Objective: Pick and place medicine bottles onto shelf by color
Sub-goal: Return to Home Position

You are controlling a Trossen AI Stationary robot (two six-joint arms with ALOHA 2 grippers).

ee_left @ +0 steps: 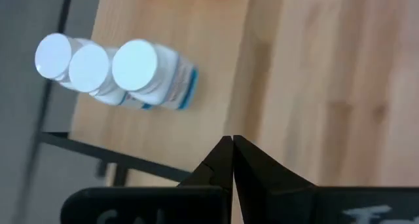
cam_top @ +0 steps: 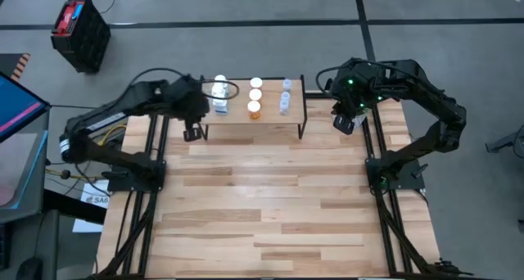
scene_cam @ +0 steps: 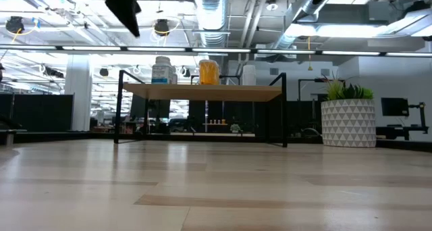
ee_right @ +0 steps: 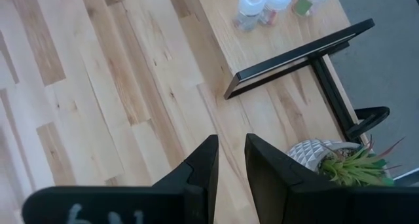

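The shelf (cam_top: 270, 113) stands at the table's far edge on thin black legs. On its light wooden top the medicine bottles stand upright in rows: white ones with blue marks (ee_left: 152, 72) at the left, orange ones with white caps (cam_top: 255, 97) in the middle, clear pale-blue ones (ee_right: 262, 4) at the right. My left gripper (ee_left: 232, 145) is shut and holds nothing; it hangs above the shelf's near left corner. My right gripper (ee_right: 230, 152) hangs beyond the shelf's right end, its fingers a narrow gap apart around nothing.
A potted green plant (scene_cam: 347, 113) in a white patterned pot stands at the table's far right, just beside my right gripper. The wooden tabletop (cam_top: 270, 198) stretches bare in front of the shelf. A black crate (cam_top: 79, 33) sits on the floor beyond the table.
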